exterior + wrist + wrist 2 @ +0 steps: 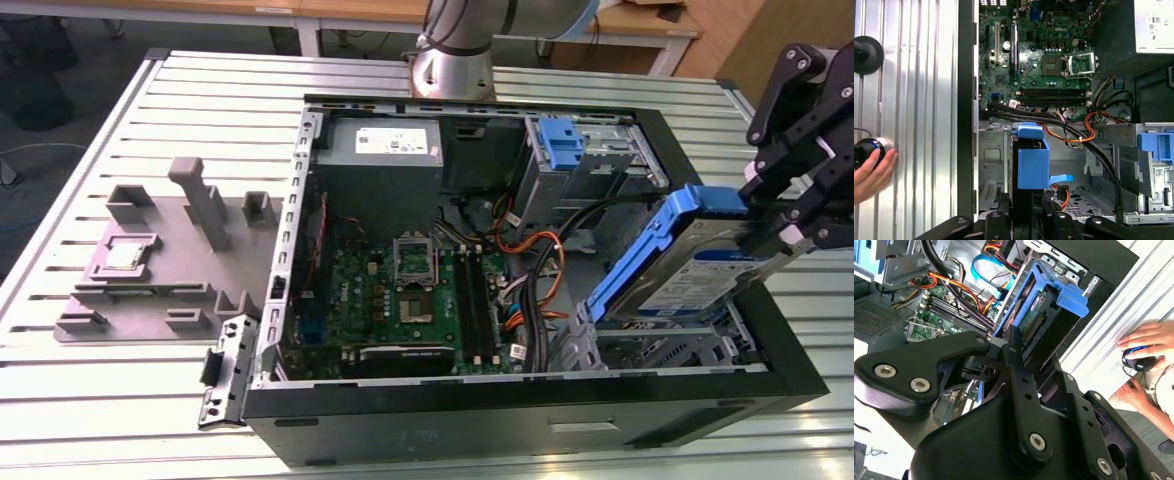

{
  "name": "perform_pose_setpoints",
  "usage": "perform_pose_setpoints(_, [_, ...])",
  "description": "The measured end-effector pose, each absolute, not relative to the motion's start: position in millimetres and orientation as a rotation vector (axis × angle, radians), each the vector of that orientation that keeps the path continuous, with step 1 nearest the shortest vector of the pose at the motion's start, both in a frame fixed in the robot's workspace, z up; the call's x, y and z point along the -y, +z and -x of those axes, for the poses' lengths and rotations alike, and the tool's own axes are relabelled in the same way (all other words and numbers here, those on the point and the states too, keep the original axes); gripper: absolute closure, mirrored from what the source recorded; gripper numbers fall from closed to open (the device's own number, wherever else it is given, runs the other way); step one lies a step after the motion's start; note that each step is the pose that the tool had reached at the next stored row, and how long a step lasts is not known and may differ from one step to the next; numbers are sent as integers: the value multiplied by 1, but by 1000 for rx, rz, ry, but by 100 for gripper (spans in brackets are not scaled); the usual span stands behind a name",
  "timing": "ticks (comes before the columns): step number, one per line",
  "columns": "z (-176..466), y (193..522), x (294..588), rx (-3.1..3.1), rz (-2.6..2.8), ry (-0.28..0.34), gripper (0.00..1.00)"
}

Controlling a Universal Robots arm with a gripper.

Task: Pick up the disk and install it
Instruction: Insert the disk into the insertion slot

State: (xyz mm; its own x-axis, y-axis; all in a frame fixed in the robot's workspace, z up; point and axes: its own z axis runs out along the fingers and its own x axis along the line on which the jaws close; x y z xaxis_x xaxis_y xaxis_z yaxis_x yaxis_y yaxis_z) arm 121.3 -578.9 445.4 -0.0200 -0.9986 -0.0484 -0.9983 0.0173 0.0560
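The disk point(694, 265), a silver-grey drive with a white and blue label in a blue plastic carrier, hangs tilted over the drive bay point(654, 350) at the case's near corner on the exterior view's right. Its lower end sits just above the bay's metal frame. My gripper point(787, 235) is shut on the disk's upper end. In the first wrist view the blue carrier point(1033, 162) stands on edge between my fingers point(1004, 212) above the bay floor. The second wrist view shows the disk point(1034, 315) and its blue tab past my black linkage.
The open computer case point(287, 260) lies on a slatted table. Inside are a motherboard point(414, 300), a grey power supply box point(380, 145), a fixed blue bracket point(561, 140) and orange and black cables point(534, 260). A grey fixture point(160, 260) lies at the exterior view's left. A person's hand point(869, 167) rests beside the case.
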Motion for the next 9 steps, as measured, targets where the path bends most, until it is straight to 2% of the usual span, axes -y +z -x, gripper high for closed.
perform_pose_setpoints(9, [-121,445,579,2225,-2208,-116,65])
